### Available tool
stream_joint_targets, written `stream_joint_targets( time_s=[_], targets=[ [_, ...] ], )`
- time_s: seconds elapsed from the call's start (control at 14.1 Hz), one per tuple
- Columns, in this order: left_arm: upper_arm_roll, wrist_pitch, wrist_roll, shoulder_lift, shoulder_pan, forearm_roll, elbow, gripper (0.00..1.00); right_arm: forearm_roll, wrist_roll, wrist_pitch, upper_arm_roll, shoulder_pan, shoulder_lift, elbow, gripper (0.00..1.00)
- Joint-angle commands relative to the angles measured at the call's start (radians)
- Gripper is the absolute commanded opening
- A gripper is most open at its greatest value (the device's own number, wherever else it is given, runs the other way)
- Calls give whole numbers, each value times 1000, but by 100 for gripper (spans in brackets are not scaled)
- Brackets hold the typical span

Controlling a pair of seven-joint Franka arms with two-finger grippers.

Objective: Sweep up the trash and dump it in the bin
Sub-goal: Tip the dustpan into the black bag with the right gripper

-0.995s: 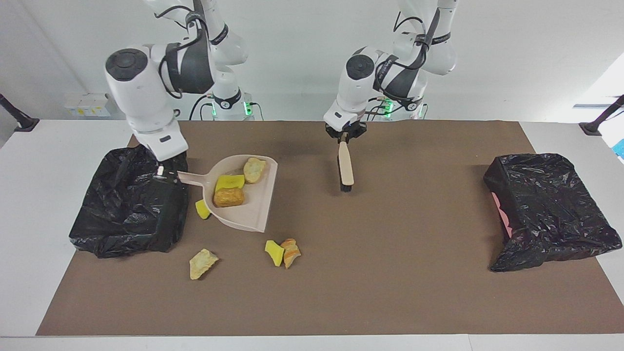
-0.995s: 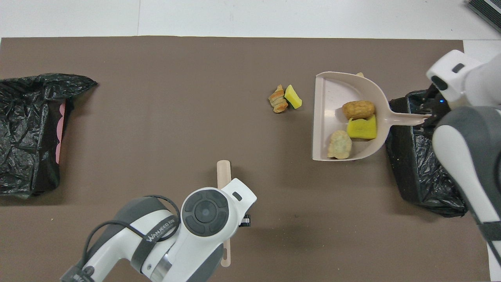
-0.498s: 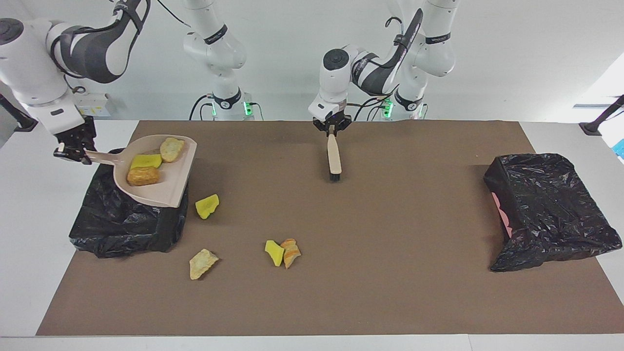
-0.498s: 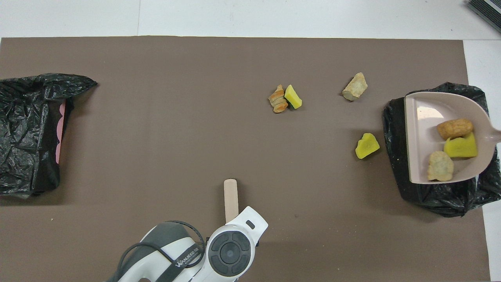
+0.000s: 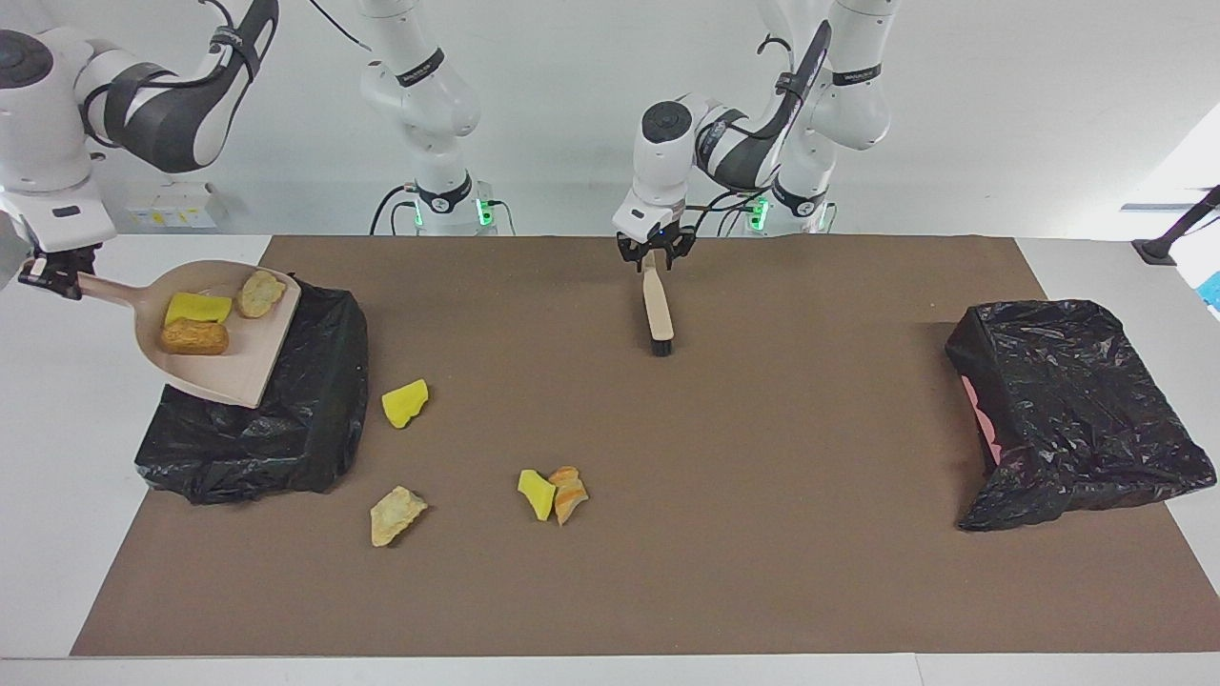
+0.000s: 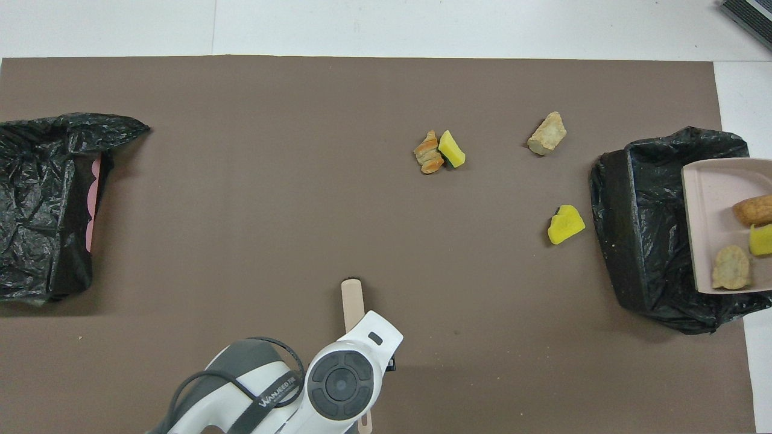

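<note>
My right gripper (image 5: 52, 276) is shut on the handle of the beige dustpan (image 5: 238, 367), which hangs in the air over the black-lined bin (image 5: 286, 429) at the right arm's end. Three pieces of trash ride in the dustpan (image 6: 705, 199): a yellow chunk (image 5: 197, 308), a brown piece (image 5: 194, 336) and a tan piece (image 5: 259, 292). On the mat lie a yellow chunk (image 5: 405, 403) beside the bin (image 6: 639, 241), a tan piece (image 5: 396, 514), and a yellow-and-orange pair (image 5: 553, 494). My left gripper (image 5: 653, 252) is at the handle end of the brush (image 5: 658, 310).
A second black bag (image 5: 1077, 410) with a pink patch sits at the left arm's end of the brown mat. In the overhead view my left arm's wrist (image 6: 338, 380) covers the middle of the brush (image 6: 351, 301).
My right gripper lifted the dustpan off the mat and carried it over the bin toward the table's end. A yellow chunk stayed on the mat. My left gripper drew the brush closer to the robots.
</note>
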Motion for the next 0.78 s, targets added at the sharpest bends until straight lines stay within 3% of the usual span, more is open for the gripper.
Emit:
stream_joint_targets(
  time_s=[0.0, 0.21, 0.43, 0.71],
  targets=[
    [6, -27, 9, 0, 91, 24, 63, 100, -139, 124, 52, 10, 21, -88, -135, 0],
    [11, -56, 200, 10, 217, 24, 112, 100, -313, 326, 19, 10, 113, -151, -224, 0],
    [11, -136, 455, 62, 355, 24, 218, 100, -400, 377, -36, 10, 182, -157, -229, 0],
    [13, -169, 692, 70, 517, 25, 319, 100, -549, 436, -84, 13, 222, -164, -224, 0]
  ],
)
